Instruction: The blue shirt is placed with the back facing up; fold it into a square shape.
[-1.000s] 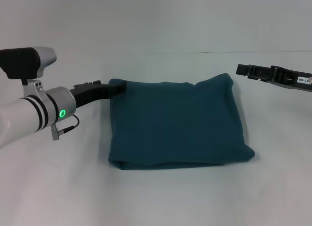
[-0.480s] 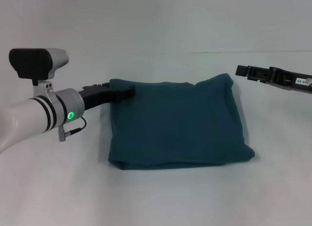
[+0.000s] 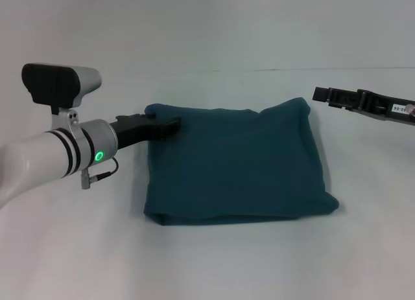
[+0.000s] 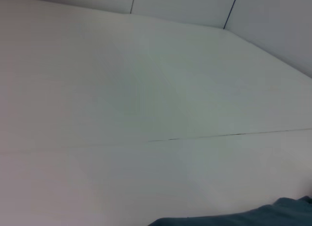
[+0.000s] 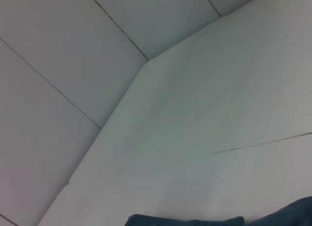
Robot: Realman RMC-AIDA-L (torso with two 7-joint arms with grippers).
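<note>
My left gripper tips show on top of the blue shirt (image 3: 237, 164); grip unclear. My right gripper (image 3: 324, 94) hangs apart, empty.

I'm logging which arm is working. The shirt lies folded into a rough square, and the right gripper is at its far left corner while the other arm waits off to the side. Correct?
Not quite: the head view shows the left gripper at the far left corner of the blue shirt, while the right gripper waits off to the side. The shirt is folded roughly square.
</note>
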